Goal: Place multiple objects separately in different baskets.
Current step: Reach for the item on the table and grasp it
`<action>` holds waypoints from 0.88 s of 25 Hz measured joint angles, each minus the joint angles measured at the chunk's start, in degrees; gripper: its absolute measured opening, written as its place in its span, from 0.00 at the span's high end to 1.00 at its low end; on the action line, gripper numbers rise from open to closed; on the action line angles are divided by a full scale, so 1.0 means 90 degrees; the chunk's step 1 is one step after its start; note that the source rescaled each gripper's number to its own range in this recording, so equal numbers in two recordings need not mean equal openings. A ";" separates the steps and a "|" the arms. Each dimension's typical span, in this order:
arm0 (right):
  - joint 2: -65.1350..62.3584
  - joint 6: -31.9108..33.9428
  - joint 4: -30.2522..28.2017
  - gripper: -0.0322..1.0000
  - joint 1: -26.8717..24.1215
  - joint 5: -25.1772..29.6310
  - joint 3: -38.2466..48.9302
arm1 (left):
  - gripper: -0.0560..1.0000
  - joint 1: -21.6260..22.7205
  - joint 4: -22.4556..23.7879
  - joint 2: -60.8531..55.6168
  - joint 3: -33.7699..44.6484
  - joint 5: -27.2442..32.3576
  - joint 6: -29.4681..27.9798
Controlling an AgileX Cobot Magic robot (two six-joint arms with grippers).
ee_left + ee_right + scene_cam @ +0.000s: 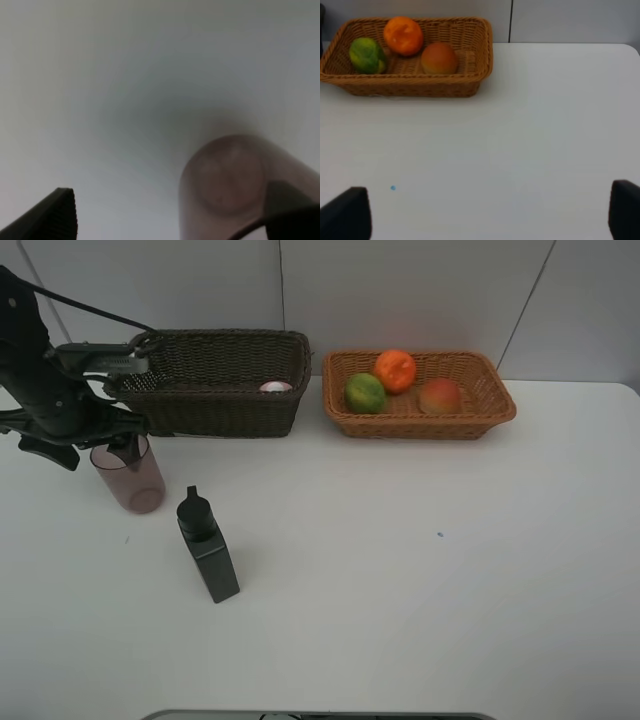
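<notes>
Checking the left gripper [172,200] first: is it clamped on anything?

No, its fingers are spread wide. The translucent pinkish cup [130,478] stands with one finger inside its mouth and the other outside, at the far left of the table [420,570], just on the near side of the dark brown basket [215,400].

And the right gripper [489,190]?

Released too, with its fingers well apart over bare table.

Where is everything else?

The black square bottle [207,545] stands just right of the cup and nearer. A white cap [275,387] shows inside the dark basket; the rest of that bottle is hidden. The light orange-tan basket [420,428] sits to the right, holding the orange [396,370] at the far side, the green fruit [365,392] left and the peach [440,396] right.

Any labels?

The bottle's face is too dark and small to read.
</notes>
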 joint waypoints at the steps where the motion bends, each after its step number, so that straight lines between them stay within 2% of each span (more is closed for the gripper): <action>1: 0.0000 0.0000 0.0000 0.00 0.0000 0.0000 0.0000 | 0.04 0.0000 -0.0019 0.0037 0.0000 -0.0060 0.0000; 5: 0.0000 0.0000 0.0000 0.00 0.0000 0.0000 0.0000 | 0.04 0.0000 -0.0168 0.0172 0.0000 -0.0236 0.0041; 17: 0.0000 0.0000 0.0000 0.00 0.0000 0.0000 0.0000 | 0.04 0.0000 -0.0168 0.0368 0.0000 -0.0502 0.0161; 20: 0.0000 0.0000 0.0000 0.00 0.0000 0.0000 0.0000 | 0.14 0.0000 -0.0168 0.0368 0.0000 -0.0502 0.0166; 22: 0.0000 0.0000 0.0000 0.00 0.0000 0.0000 0.0000 | 0.33 0.0000 -0.0168 0.0368 0.0000 -0.0502 0.0166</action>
